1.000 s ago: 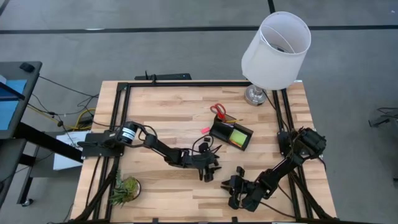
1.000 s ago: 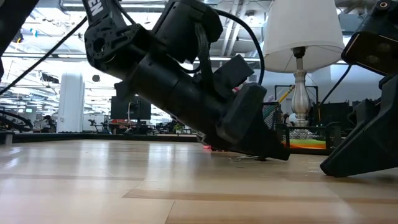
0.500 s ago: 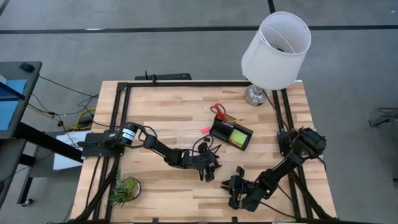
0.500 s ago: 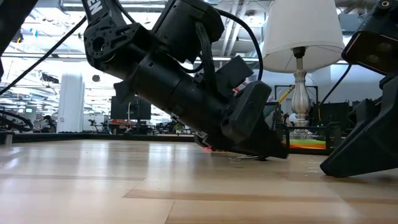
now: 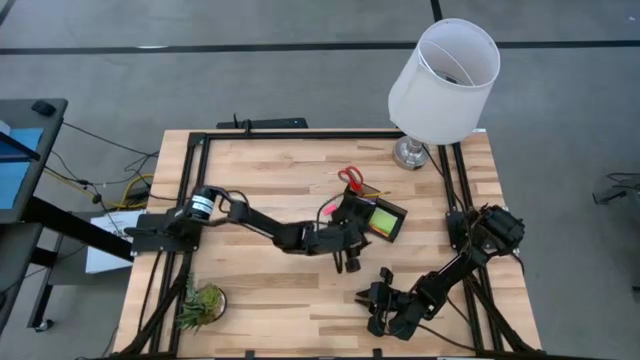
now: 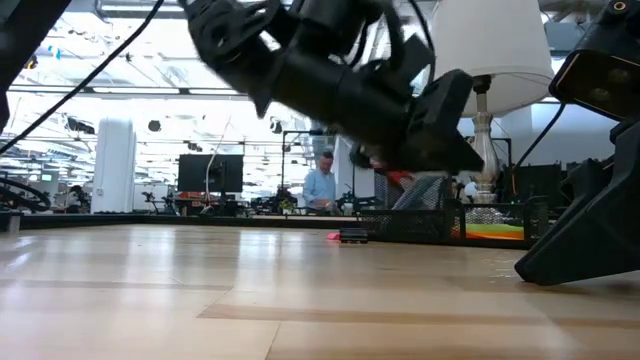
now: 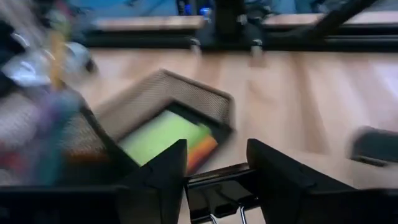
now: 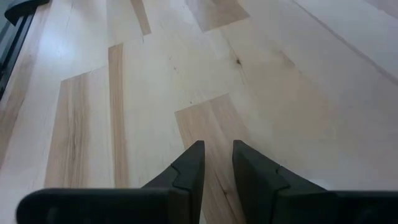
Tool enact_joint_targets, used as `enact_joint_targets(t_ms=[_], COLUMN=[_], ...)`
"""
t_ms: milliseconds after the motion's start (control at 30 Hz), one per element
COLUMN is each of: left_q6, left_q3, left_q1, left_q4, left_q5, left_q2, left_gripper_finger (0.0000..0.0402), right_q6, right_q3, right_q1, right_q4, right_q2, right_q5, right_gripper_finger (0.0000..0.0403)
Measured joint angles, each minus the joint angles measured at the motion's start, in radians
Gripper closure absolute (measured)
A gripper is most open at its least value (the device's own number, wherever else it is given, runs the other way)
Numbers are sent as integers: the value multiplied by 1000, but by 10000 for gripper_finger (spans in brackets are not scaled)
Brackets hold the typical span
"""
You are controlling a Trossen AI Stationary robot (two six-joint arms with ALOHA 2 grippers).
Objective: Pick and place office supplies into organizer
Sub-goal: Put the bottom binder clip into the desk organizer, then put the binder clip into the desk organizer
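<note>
No readable writing shows anywhere. The left gripper (image 7: 214,186) pinches a black binder clip (image 7: 219,198) just beside the organizer (image 5: 372,217) mid-bench; the right gripper (image 8: 216,163), slightly parted, holds nothing.

The high view looks straight down on the whole table (image 5: 250,170), far enough to take in floor on three sides. The low view sits at table-top height and looks level across the wood into the room. Both share the organizer (image 5: 372,217) (image 6: 440,218) and the lamp (image 5: 443,70) (image 6: 487,60). Each wrist view looks forward, close to the table; the left one also sees the organizer (image 7: 168,121).
</note>
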Motion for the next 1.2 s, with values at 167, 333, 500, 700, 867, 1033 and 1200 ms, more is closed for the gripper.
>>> enact_joint_targets(t_ms=[167, 333, 500, 700, 867, 1033, 1200], left_q6=[126, 111, 67, 73, 66, 67, 138], left_q3=[123, 147, 141, 141, 141, 141, 183], left_q1=[27, 58, 83, 104, 110, 99, 57], left_q4=[-134, -251, -309, -309, -329, -326, -413], left_q5=[-122, -284, -335, -313, -344, -308, -302], left_q2=[-8, 13, 11, 23, 23, 23, 22], left_gripper_finger=[250, 264, 244, 213, 203, 202, 208], right_q6=[0, 0, 0, 0, 0, 0, 1], right_q3=[0, 0, 0, 0, 0, 0, 0], right_q1=[5, 13, 14, 13, 13, 13, 13], right_q4=[2, 3, 6, 6, 7, 7, 7], right_q2=[0, 0, 0, 0, 0, 0, 0], right_q5=[4, 5, 6, 7, 13, 13, 14], right_gripper_finger=[326, 326, 326, 326, 326, 326, 326])
